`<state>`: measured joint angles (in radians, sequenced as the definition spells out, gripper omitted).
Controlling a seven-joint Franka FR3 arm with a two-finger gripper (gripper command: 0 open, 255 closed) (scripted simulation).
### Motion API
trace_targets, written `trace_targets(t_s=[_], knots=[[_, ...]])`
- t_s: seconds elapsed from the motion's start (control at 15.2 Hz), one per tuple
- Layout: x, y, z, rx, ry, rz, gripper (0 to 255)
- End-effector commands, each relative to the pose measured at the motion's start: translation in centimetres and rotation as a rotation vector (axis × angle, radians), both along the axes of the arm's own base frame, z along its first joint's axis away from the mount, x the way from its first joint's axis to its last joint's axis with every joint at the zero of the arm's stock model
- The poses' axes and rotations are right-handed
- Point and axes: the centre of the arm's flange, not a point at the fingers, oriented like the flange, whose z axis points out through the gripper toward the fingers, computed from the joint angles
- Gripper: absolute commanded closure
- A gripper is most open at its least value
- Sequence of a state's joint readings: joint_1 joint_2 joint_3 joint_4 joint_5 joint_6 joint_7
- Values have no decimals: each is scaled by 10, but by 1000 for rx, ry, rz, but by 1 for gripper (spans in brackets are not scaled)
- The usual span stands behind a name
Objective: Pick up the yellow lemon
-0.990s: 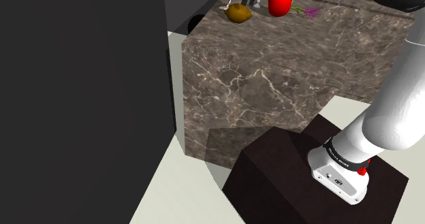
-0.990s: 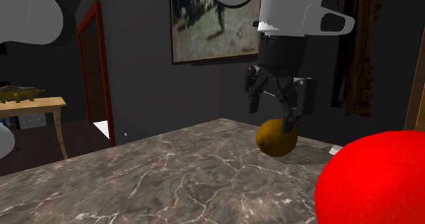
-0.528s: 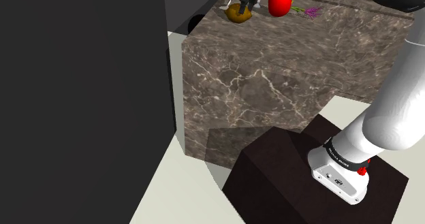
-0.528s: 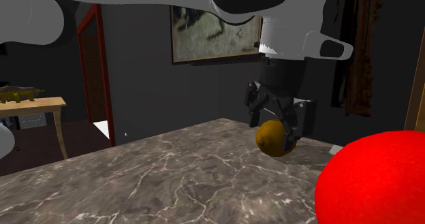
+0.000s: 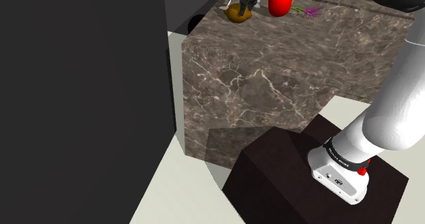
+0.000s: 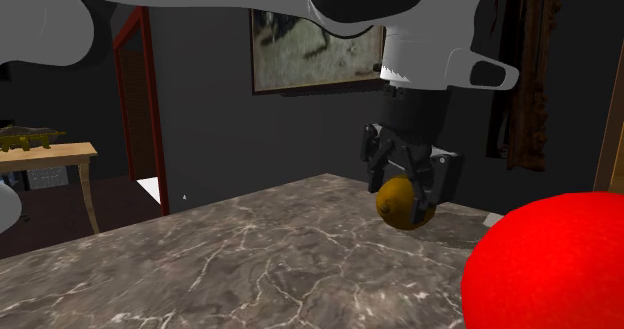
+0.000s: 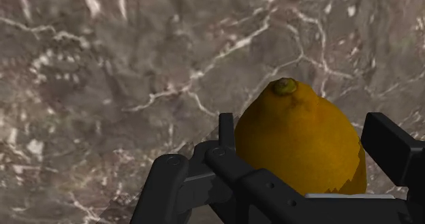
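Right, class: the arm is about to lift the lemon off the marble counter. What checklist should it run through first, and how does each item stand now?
1. End effector straddles the lemon: ok.
2. End effector clamped firmly on the lemon: cannot tell.
3. Lemon raised off the marble counter: not ok; it rests on the surface.
4. Red object stands apart from the end effector, at the shoulder view's right of the lemon: ok.
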<state>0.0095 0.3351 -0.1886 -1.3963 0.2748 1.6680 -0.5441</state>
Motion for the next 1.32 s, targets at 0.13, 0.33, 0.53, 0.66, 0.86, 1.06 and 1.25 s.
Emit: trace_targets(t_s=[0.13,0.33,0.53,0.66,0.86,1.06,1.25], knots=[[0,0,-2,0,1,0,255],[0,0,14,0,1,0,255],[0,0,30,0,1,0,255],[0,0,40,0,1,0,255],[0,0,56,0,1,0,255],[0,0,72,0,1,0,255],[0,0,78,0,1,0,255]])
